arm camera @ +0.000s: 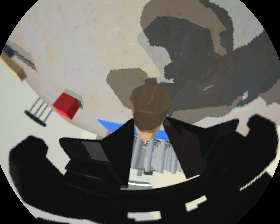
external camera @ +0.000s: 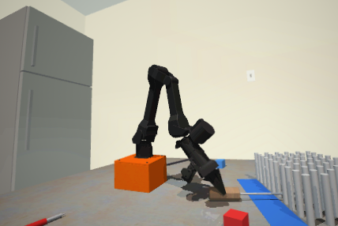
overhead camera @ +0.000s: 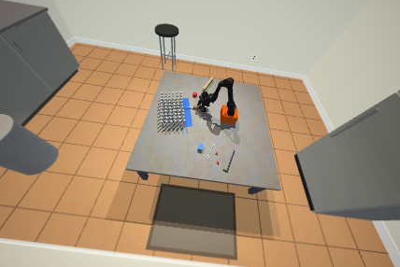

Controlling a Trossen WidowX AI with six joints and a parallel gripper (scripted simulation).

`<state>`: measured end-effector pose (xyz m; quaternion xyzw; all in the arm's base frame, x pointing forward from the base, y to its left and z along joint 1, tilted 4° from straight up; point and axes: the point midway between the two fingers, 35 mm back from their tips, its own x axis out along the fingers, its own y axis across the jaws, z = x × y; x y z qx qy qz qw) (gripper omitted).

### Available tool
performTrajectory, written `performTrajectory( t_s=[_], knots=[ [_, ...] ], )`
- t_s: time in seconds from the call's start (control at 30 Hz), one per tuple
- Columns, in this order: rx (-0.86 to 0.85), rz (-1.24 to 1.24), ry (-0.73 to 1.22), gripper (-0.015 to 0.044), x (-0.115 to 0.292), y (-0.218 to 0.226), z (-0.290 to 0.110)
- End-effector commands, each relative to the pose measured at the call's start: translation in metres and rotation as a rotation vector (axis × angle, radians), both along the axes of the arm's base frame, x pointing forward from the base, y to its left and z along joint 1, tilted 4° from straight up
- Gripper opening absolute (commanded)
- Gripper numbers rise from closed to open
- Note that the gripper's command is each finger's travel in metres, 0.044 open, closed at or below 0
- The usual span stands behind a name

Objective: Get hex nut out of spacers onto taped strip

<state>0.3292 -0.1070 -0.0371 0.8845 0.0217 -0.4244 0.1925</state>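
On the grey table the field of standing metal spacers fills the side away from the arm, and the blue taped strip lies just beside it, between the spacers and the gripper. A small red cube sits near the far end of the strip, and a wooden stick lies beyond it. Well apart, toward the near edge of the table, there are a small blue block, a thin white rod, a dark L-shaped bar and some very small red pieces. A black stool stands on the floor behind the table.

The arm rises from its orange base, folds sharply at the elbow and comes down with the wrist tilted toward the spacers. The gripper points down at the table and is clenched on the wooden handle of a hook tool. The tool's thin metal rod runs low across the taped strip and reaches the first spacers.

The exterior view shows this rod clearly; in the top view it is only a faint thin line. The wrist view shows the brown handle between the dark fingers, with the spacers behind it. The hex nut I cannot find in any view; the spacers hide it or it is too small.
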Motion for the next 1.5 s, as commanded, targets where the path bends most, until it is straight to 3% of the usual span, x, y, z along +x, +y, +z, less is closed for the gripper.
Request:
performTrajectory(
  t_s=[0.0, 1.47],
  knots=[
    [0.002, 0.003, -0.004, 0.0000, -0.004, -0.001, 0.000],
    [0.003, 0.003, 0.000, 0.0000, -0.036, -0.009, -0.002]
  ],
)
